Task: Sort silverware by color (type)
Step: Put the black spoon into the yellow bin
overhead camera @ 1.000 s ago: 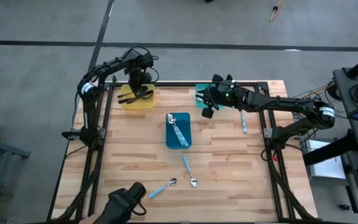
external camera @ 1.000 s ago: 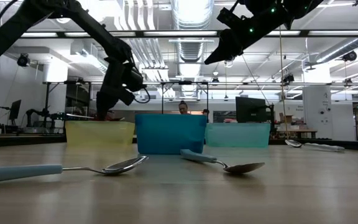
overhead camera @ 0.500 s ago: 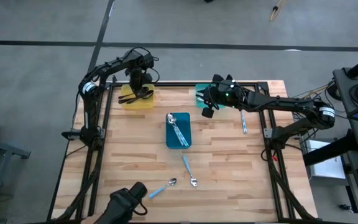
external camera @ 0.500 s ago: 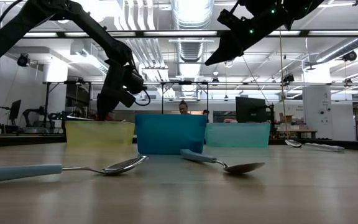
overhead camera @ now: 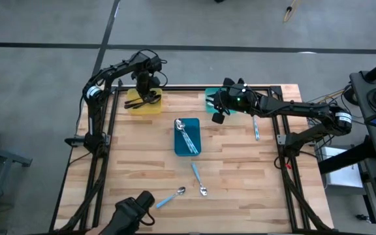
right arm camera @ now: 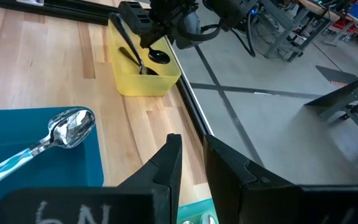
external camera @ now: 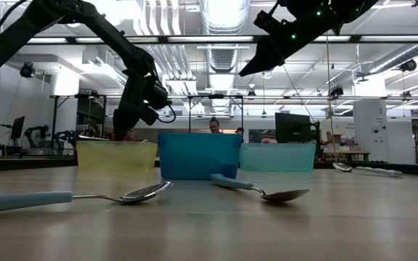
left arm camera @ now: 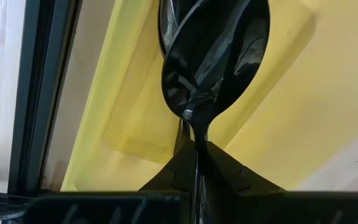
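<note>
**Silverware being held over the yellow tray by the left end effector**

Silverware is being seen in several places. A black spoon (left arm camera: 213,59) is being gripped by its handle between the closed fingers of the left end effector (overhead camera: 145,88), and its bowl is being held over the yellow tray (overhead camera: 154,107) at the far left of the surface (overhead camera: 240,170), just above another dark spoon lying in that tray. In the right wrist view the same spoon (right arm camera: 143,57) is being shown hanging into the yellow tray.

The right end effector (overhead camera: 218,111) is being held in the air beside the teal tray (overhead camera: 209,95), with its fingers standing slightly apart and nothing between them.

Blue-handled spoons (overhead camera: 188,138) are lying in the blue tray (overhead camera: 196,149) at the middle. Two more blue-handled spoons (overhead camera: 198,178) are resting on the near part of the surface, and another spoon (overhead camera: 256,128) is lying toward the right edge.
</note>
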